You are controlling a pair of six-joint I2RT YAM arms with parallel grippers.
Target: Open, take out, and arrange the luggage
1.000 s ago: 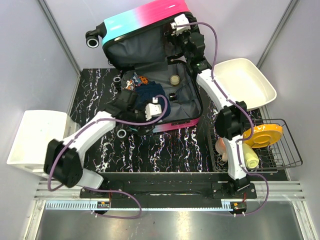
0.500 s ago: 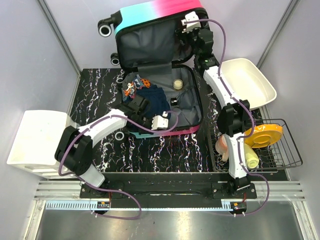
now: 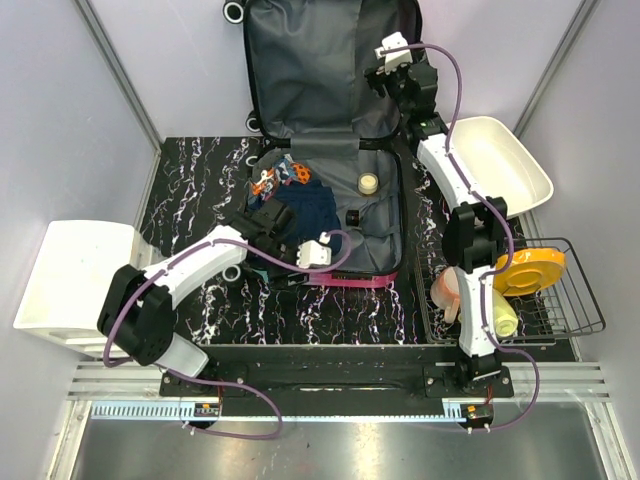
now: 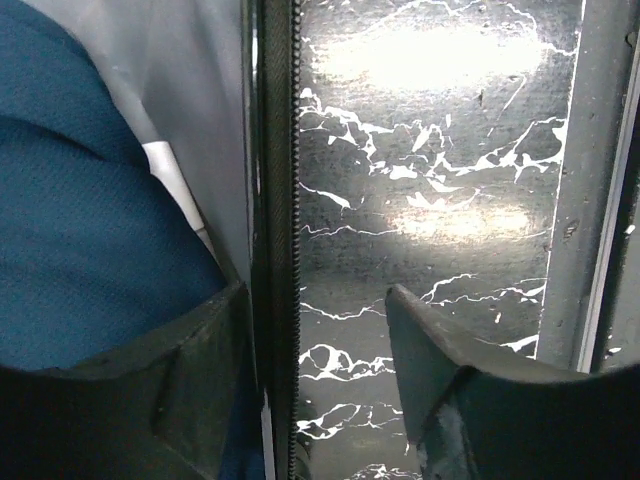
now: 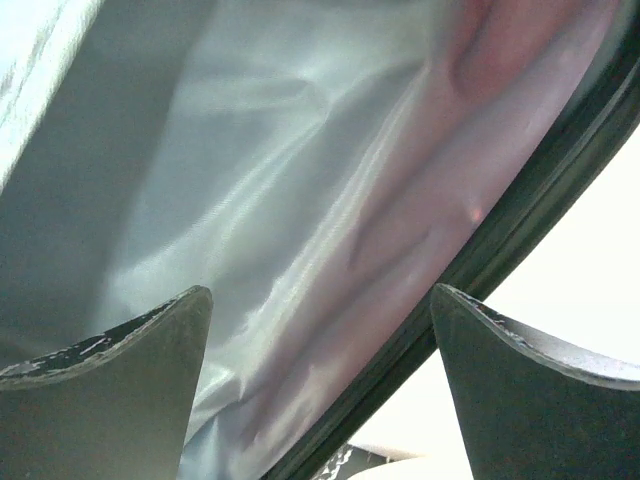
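The luggage [image 3: 310, 70] stands open: its lid with dark grey lining leans up at the back, and its lower half [image 3: 385, 225] lies on the black marble mat. My right gripper [image 3: 372, 85] is at the lid's right edge. In the right wrist view it [image 5: 320, 295] is open, with the lid's dark rim [image 5: 470, 260] running between the fingers. My left gripper [image 3: 262, 222] is at the lower half's front rim. In the left wrist view it [image 4: 315, 295] is open and straddles the zipper rim [image 4: 277, 200], one finger inside by the blue cloth [image 4: 80, 220], the other over the mat.
Inside the lower half lie a blue garment [image 3: 310, 205], an orange toy [image 3: 275, 178], a round jar [image 3: 369, 183] and a small black item [image 3: 353, 216]. A white oval tub [image 3: 495, 165] sits right of the lid. Near right is a wire basket [image 3: 575, 310] with a yellow disc [image 3: 525, 270]. A white box [image 3: 75, 285] stands left.
The lid has swung from half raised to fully back, with the right gripper following it. The case has turned a little. The left gripper shifted along the front rim.
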